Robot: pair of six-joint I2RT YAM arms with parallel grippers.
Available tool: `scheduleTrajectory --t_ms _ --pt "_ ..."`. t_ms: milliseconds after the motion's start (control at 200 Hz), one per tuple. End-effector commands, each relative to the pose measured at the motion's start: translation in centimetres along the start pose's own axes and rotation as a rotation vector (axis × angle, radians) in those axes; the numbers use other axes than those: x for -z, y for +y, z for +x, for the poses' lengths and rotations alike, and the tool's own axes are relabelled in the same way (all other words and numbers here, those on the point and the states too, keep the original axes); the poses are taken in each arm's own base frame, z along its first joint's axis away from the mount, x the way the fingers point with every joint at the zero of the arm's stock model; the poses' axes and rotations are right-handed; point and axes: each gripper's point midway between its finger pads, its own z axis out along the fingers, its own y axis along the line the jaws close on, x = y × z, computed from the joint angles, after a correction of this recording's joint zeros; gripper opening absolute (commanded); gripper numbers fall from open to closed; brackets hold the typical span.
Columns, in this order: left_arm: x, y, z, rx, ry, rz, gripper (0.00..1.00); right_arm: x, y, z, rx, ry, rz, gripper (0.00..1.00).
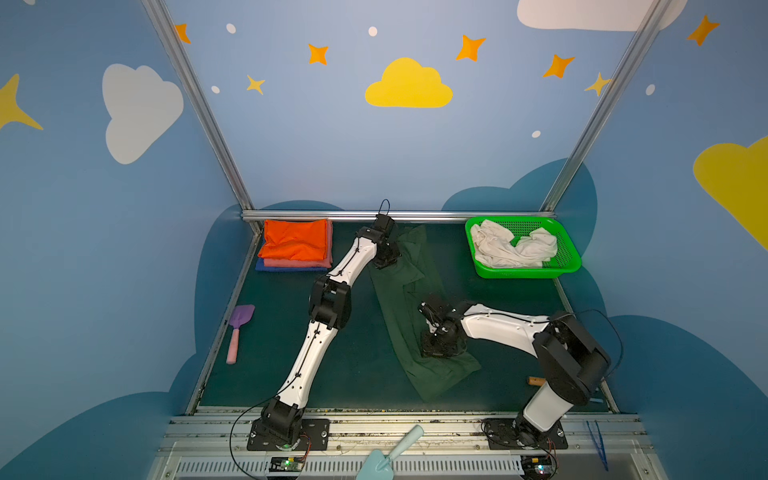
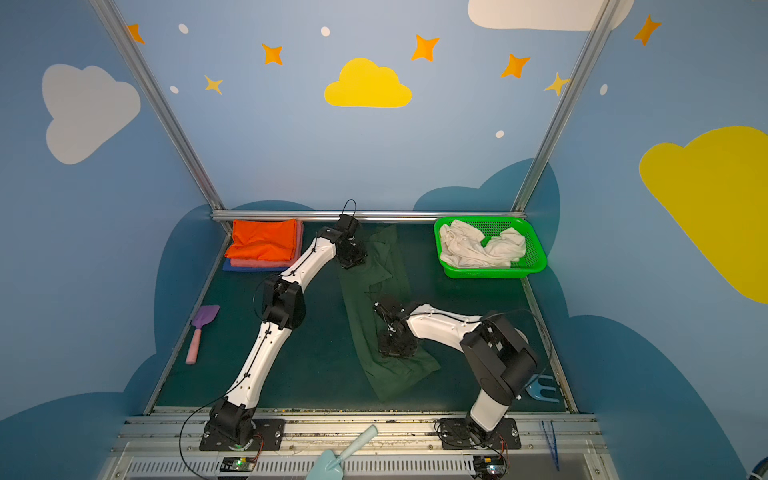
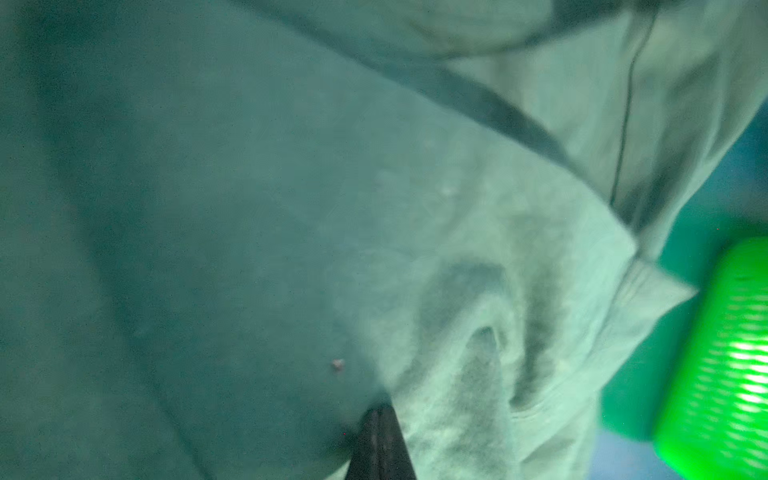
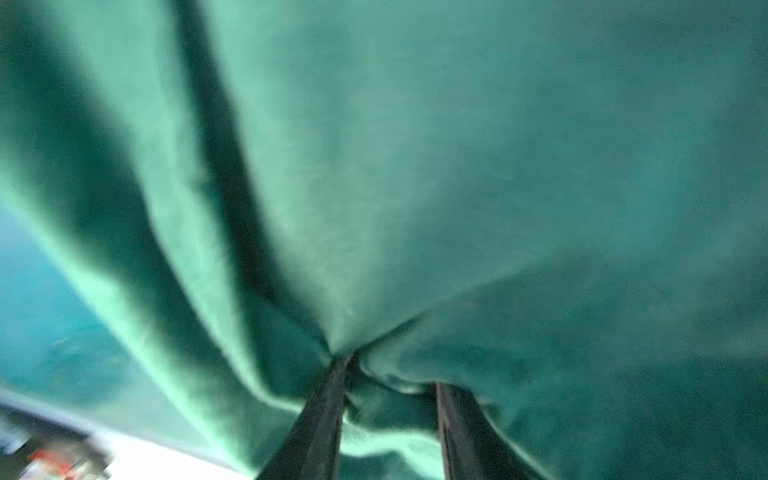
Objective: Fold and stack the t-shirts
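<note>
While left pincer [image 3: 380,411] and right pincer [image 4: 390,382] tight on dark green t-shirt [image 1: 399,316], basket [image 1: 528,272], stack [image 1: 295,243] aside.

Both top views are moderately bright and evenly lit, with weak, diffuse shadows. The painted blue back wall [image 1: 332,158] is palest high above the bright green plastic mesh basket [image 1: 523,273], which is sharp and saturated. Wide-angle distortion splays the aluminium frame posts [image 1: 199,104] outward. The dark green cloth t-shirt [image 1: 399,324] left of the basket has low contrast against the dark green tabletop [image 1: 357,374]. The left wrist view is dim and soft, and the basket [image 3: 723,353] is smeared with glare streaks. In the right wrist view the shirt [image 4: 415,166] is close and blurred, with an overexposed white patch at the edge.
</note>
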Motion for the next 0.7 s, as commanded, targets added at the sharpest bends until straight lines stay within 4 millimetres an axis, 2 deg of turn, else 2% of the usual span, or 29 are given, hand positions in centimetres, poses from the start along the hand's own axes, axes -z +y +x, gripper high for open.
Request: scheduleTrajectory --t_ms 0,95,290,441,556,696 --pt "-3.9 1.8 0.4 0.078 0.047 0.041 0.05 -2.8 3.3 2.5 0.017 0.121 -0.104 0.39" --pt "-3.9 1.1 -0.8 0.098 0.018 0.086 0.05 -2.8 5.4 2.6 0.057 0.127 -0.123 0.40" --pt "-4.1 0.9 -2.0 0.128 -0.007 0.122 0.05 -2.2 5.8 2.8 0.081 0.128 -0.087 0.43" --pt "-4.0 1.3 -2.4 0.148 -0.003 0.130 0.05 -0.7 6.5 3.2 0.091 0.116 -0.103 0.49" --pt "-3.1 0.5 -2.2 0.134 0.005 0.145 0.05 0.2 6.5 3.2 0.094 0.094 -0.097 0.50" --pt "-0.8 -1.5 -1.9 0.082 -0.005 0.159 0.08 1.8 6.5 2.8 0.104 0.051 -0.094 0.51"
